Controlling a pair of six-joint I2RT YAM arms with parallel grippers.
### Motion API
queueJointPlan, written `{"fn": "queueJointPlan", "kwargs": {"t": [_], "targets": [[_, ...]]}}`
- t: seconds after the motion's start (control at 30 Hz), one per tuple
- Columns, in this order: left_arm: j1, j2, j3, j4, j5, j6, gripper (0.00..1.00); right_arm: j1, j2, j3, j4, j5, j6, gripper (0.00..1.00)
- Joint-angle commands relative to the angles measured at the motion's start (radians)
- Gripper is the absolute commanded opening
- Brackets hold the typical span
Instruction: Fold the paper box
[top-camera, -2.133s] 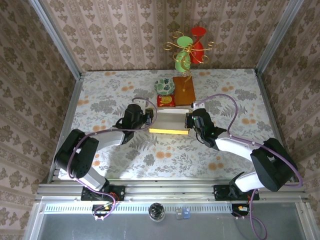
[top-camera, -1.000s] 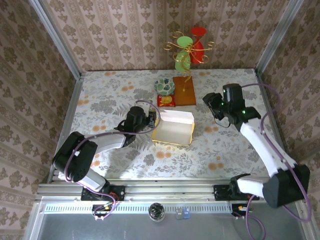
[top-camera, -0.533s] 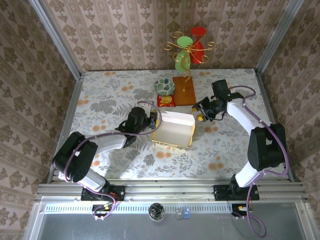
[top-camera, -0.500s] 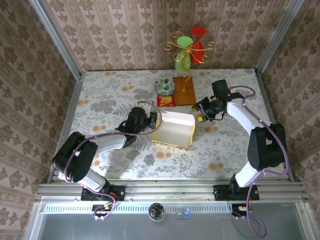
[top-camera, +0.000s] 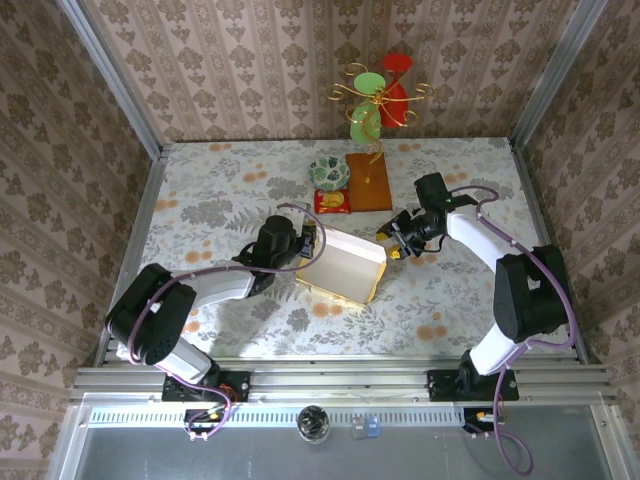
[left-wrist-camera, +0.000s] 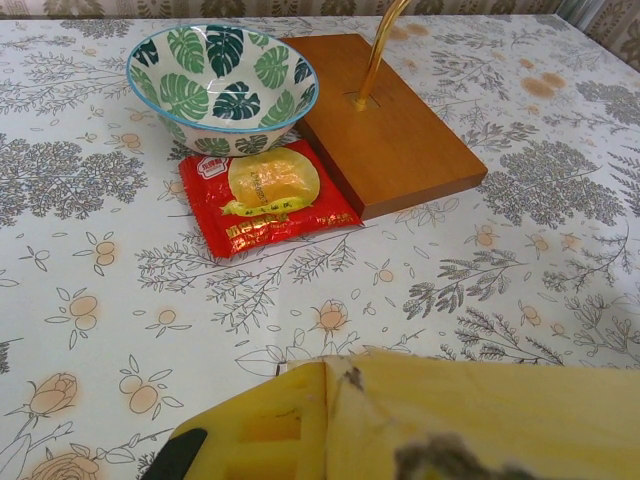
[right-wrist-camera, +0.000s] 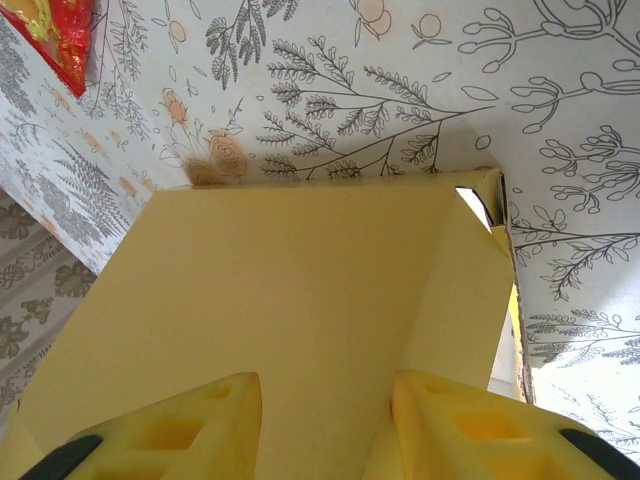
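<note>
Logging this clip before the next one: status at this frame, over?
Left gripper at left wall of paper box, grip unclear. Right gripper open at its right end. Box shallow, skewed. Red packet beyond, apart.

The paper box (right-wrist-camera: 280, 290) is matt yellow cardboard, smooth with soft creases. The red packet (left-wrist-camera: 262, 196) is glossy plastic film, the bowl (left-wrist-camera: 222, 85) glazed and shiny, the board (left-wrist-camera: 395, 135) smooth satin wood.

White-and-black arms (top-camera: 215, 283) trail purple cables (top-camera: 466, 190) and end in yellow fingers (right-wrist-camera: 180, 425).
</note>
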Motion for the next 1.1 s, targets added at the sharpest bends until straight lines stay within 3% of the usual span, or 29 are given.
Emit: {"fn": "queueJointPlan", "kwargs": {"t": [0.0,0.17,0.47,0.77,1.07], "targets": [[-0.013,-0.034,-0.006,0.017,-0.005,0.01,0.0,0.007,-0.053,-0.019,-0.019,0.0,0.01,0.43],[-0.014,-0.041,-0.012,0.017,-0.01,0.015,0.0,0.003,-0.075,-0.06,-0.026,-0.021,0.012,0.5],[-0.014,-0.039,-0.008,0.016,-0.01,0.014,0.0,0.007,-0.072,-0.094,0.032,-0.06,0.068,0.51],[-0.014,-0.033,-0.016,0.024,0.002,0.003,0.0,0.02,-0.051,-0.111,0.133,-0.075,0.143,0.5],[-0.013,-0.044,-0.049,0.042,0.023,-0.035,0.0,0.049,-0.042,-0.115,0.136,-0.028,0.12,0.44]]}}
